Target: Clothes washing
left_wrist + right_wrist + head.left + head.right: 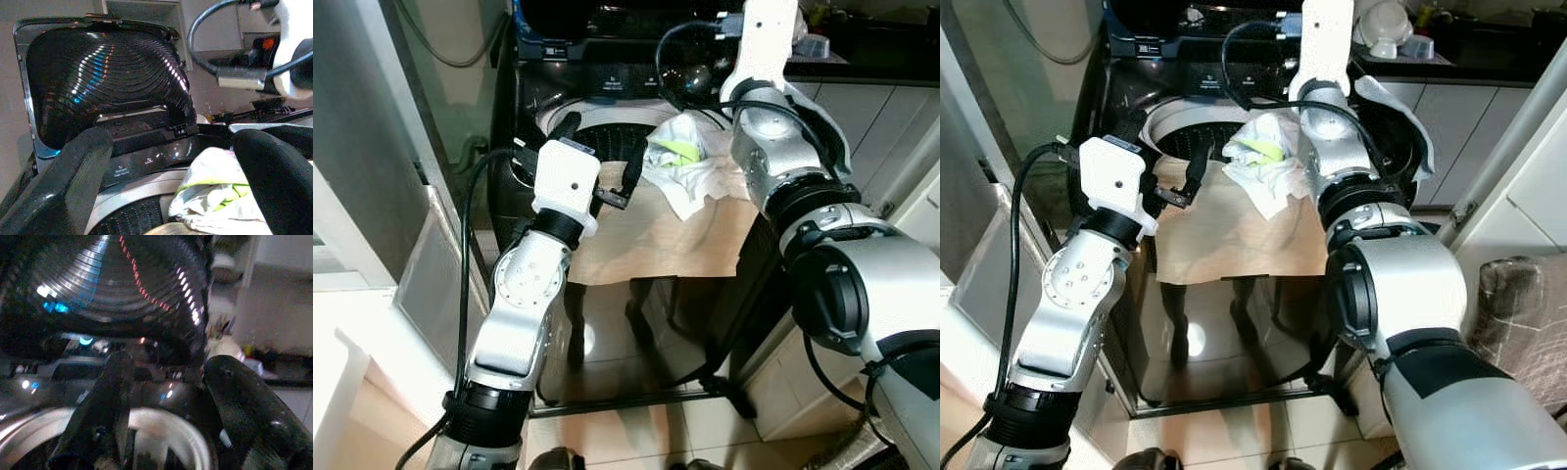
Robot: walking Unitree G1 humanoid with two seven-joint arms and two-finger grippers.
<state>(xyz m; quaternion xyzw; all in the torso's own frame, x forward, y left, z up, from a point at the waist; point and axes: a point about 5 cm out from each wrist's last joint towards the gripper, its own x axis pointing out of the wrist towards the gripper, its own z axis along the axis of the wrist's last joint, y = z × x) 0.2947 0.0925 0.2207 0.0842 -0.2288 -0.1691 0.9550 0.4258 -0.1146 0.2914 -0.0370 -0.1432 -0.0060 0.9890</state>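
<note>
A black top-loading washer (pixel 617 83) stands ahead with its lid (pixel 98 73) raised. A beige cloth (pixel 656 230) hangs from the drum's rim down the washer's front. On that rim lies a bundled white and yellow-green garment (pixel 690 157), just beside my right forearm. My left gripper (pixel 607 162) hovers open at the near-left edge of the drum (pixel 607 137), holding nothing. In the left wrist view the garment (pixel 215 196) lies just beyond the open gripper (pixel 173 147). My right arm reaches up over the drum's far side, where its gripper (pixel 171 362) is open and empty above the white drum rim (pixel 161 431).
White kitchen cabinets (pixel 871 108) under a dark counter with dishes (pixel 1391 29) stand to the right. A woven basket (pixel 1518 304) sits low on the right. A glass panel (pixel 372 147) closes the left side. The washer's glossy front (pixel 636 343) reaches the tiled floor.
</note>
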